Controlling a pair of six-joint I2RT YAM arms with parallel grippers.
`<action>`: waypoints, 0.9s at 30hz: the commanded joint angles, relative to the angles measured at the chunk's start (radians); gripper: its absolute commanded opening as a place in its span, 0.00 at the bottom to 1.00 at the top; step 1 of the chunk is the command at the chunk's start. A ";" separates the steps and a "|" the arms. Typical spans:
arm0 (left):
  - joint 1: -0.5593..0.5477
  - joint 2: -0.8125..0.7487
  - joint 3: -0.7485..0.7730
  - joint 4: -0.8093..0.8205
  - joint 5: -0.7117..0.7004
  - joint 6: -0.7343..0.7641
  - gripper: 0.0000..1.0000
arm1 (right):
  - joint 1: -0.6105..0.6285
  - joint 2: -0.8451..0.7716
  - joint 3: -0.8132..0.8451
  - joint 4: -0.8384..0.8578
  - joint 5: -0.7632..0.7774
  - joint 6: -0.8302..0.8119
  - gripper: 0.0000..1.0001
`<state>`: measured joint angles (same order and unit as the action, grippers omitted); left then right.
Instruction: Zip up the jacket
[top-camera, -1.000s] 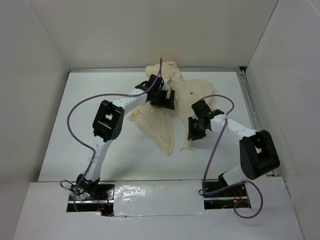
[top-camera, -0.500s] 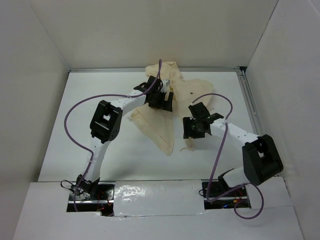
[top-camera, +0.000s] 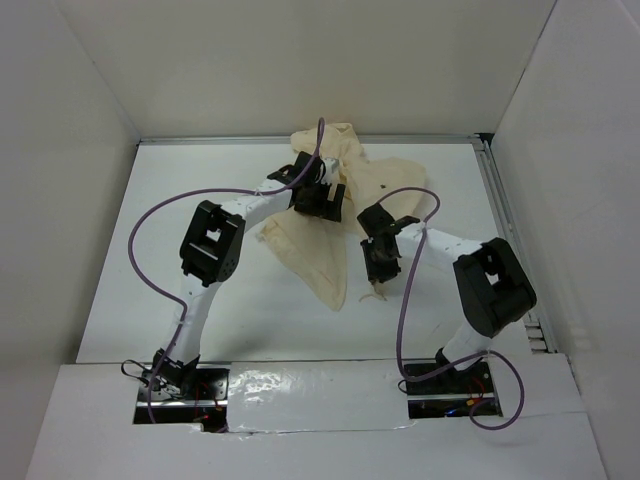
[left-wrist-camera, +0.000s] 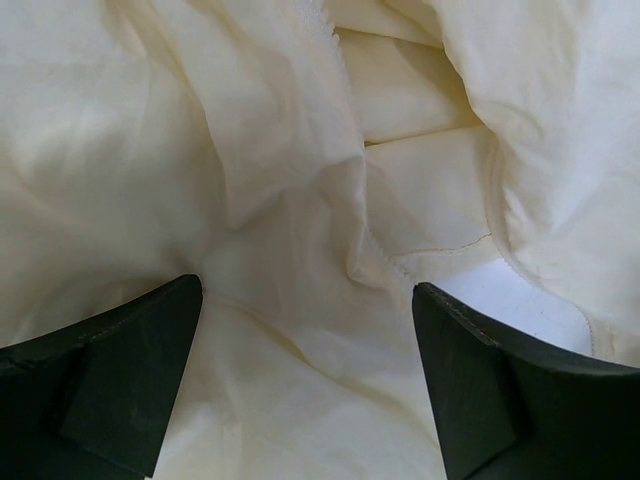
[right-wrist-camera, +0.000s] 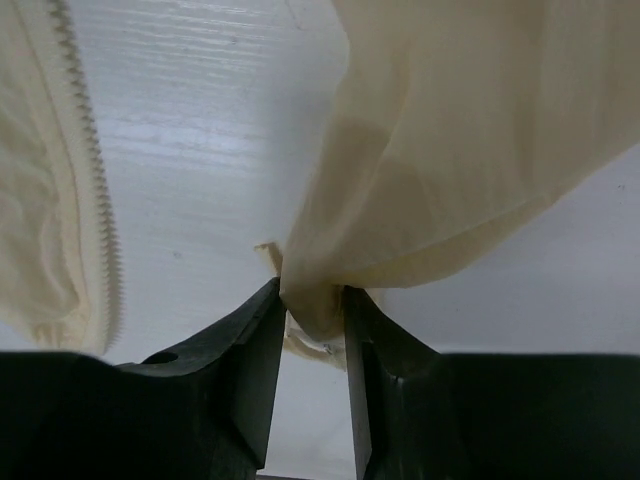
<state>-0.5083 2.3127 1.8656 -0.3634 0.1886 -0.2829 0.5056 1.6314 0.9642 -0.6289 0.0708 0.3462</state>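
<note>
Between the fingers of the right gripper (right-wrist-camera: 313, 300): a pinched fold of the jacket (right-wrist-camera: 480, 130).
Its jaws stand narrow, clamped on cream cloth that extends ahead of them; a row of zipper teeth (right-wrist-camera: 95, 200) runs to their left over the white table (right-wrist-camera: 200, 90). The left gripper (left-wrist-camera: 305, 295) stands wide, with crumpled jacket cloth between and beyond its fingers.

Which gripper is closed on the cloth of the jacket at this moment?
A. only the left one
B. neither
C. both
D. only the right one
D: in the right wrist view the right gripper pinches a fold of the jacket, while the left gripper stands wide open over the cloth.
</note>
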 joint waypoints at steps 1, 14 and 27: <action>0.011 -0.056 0.038 0.021 0.005 0.024 0.99 | -0.007 0.028 0.050 -0.055 0.040 0.000 0.38; 0.017 -0.079 0.017 0.030 -0.006 0.025 0.99 | -0.027 -0.071 -0.030 -0.042 0.012 0.094 0.47; 0.017 -0.072 0.009 0.037 -0.008 0.031 0.99 | -0.064 -0.058 -0.067 -0.019 -0.023 0.114 0.48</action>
<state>-0.4942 2.2898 1.8679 -0.3576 0.1837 -0.2825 0.4416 1.5677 0.9115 -0.6739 0.0628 0.4404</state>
